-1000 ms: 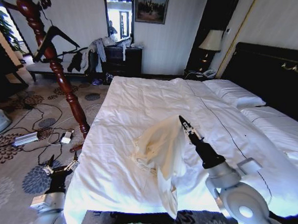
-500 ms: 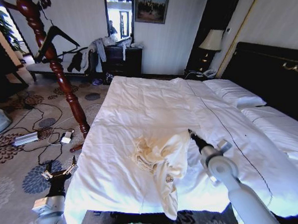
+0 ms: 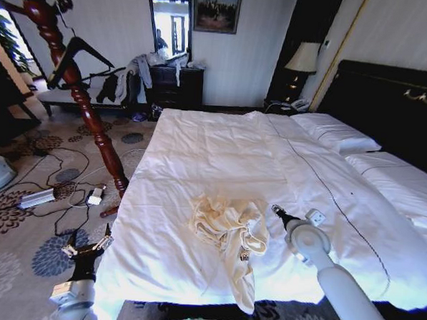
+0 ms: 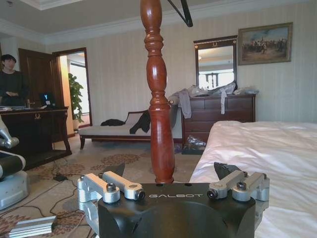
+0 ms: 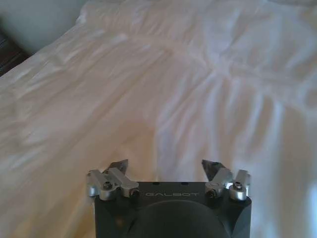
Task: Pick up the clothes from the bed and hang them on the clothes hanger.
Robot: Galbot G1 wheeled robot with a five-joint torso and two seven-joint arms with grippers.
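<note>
Cream-yellow clothes [image 3: 229, 232] lying crumpled on the bed [image 3: 221, 150] near its foot edge, one end trailing over that edge. Black clothes hanger [image 3: 81, 55] hanging on the wooden pole beside the bed.

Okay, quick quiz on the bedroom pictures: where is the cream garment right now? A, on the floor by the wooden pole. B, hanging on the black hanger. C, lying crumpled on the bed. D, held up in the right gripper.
C: the garment lies in a crumpled heap on the bed, one end trailing over the near edge, while the right gripper sits open beside it, holding nothing.
</note>
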